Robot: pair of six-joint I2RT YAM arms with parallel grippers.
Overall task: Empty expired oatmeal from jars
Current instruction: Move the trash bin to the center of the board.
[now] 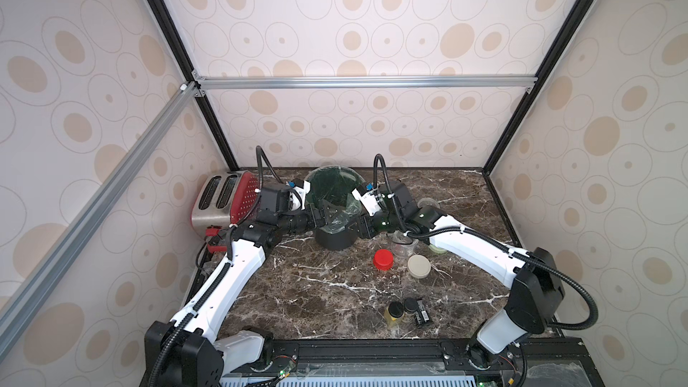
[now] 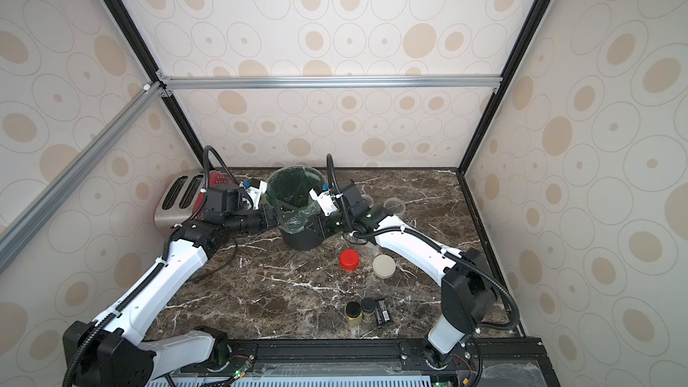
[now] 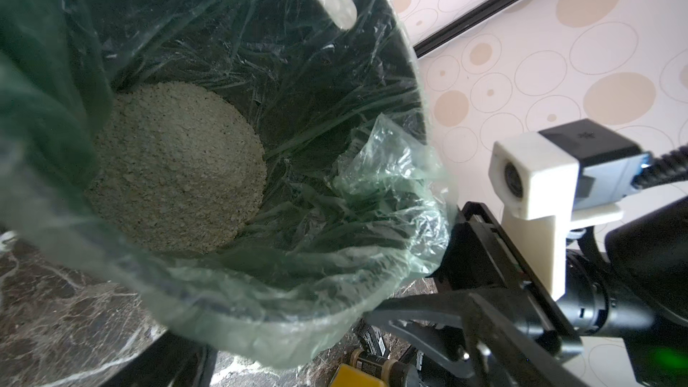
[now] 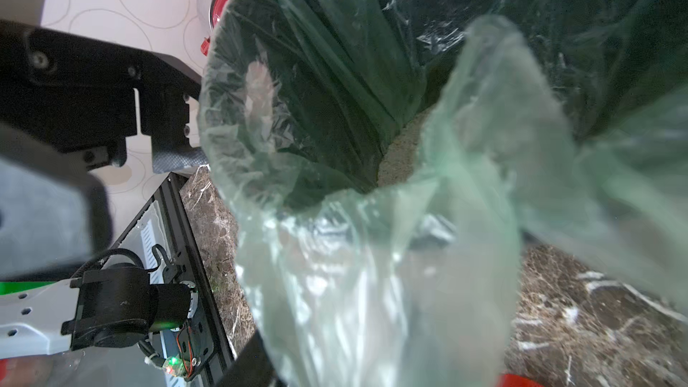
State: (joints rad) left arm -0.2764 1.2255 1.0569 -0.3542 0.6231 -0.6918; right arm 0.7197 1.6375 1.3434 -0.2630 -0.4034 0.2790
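Left wrist view looks down into the bin point(image 3: 175, 361), lined w/ a thin green bag point(image 3: 391, 188). The oatmeal point(image 3: 175, 169) lies in a pale heap at the bin's bottom, inside the bag. Right wrist view catches only a sliver of that heap past bunched film.

Both hands sit at the bin's near rim in both top views. Left hand point(image 1: 329, 217) is at the near-left part of the rim, fingers spread wide, grasping nothing. Right hand point(image 1: 353, 219) is at the near-right part of the rim, part open at the bag's loose edge as far as the views show; the film bunches up right in front of its cam.

Jars: one clear jar point(image 1: 404, 245) stands on the desk point(image 1: 316, 292) to the near right of the bin, partly under the right arm. A second jar point(image 2: 395, 204) stands right of the bin beyond that arm. What looks like a third jar point(image 2: 366, 201) is between the second and the bin. Contents too small to tell from the top views.

Red lid point(image 1: 383, 259) and beige lid point(image 1: 419, 266) lie flat in front of the bin toward its right, near each other but apart. Pale green lid point(image 1: 437, 249) peeks from under the right arm, right of the bin.

Toaster point(image 1: 223, 199) stands left of the bin. Two small dark-capped bottles point(image 1: 401, 310) stand well in front of the bin.
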